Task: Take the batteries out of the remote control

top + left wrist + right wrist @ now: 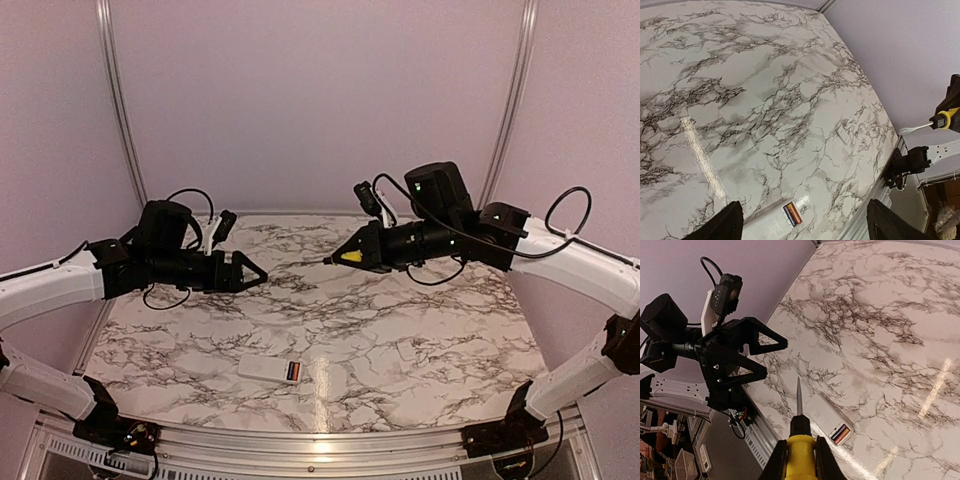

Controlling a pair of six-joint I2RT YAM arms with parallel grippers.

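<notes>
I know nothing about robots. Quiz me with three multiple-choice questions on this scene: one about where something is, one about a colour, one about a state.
1. Where is the remote control?
A) flat on the table, near the arms' bases
B) on the floor
C) against the far wall

2. The handle of the screwdriver in the right gripper is:
A) blue
B) yellow
C) green

3. The left gripper is:
A) shut on the remote
B) holding a battery
C) open and empty

Answers:
1 A, it lies on the marble by the front edge.
2 B, the yellow handle shows in the grip.
3 C, its jaws stand apart with nothing between.
</notes>
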